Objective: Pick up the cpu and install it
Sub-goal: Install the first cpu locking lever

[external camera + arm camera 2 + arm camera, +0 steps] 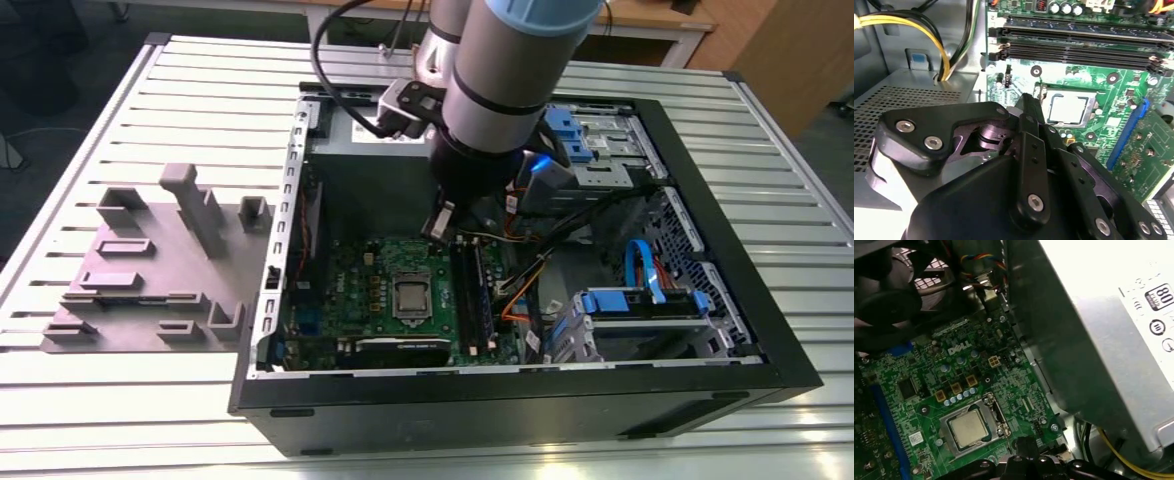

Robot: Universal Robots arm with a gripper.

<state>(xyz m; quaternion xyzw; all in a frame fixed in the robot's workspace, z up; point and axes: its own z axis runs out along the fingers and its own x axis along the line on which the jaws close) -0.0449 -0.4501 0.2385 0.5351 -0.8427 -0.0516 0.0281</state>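
My end effector [1026, 107], fingers closed and empty, hovers above the cpu [1068, 108] seated in its motherboard [929, 385] socket.

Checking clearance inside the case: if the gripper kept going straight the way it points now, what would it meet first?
Probably the green motherboard just beside the socket frame, where the cpu sits. The gripper points at that edge, though depth is hard to judge.

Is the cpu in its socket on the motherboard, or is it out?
In. The cpu lies flat inside the metal socket frame in both wrist views; the gripper is beside it, holding nothing.
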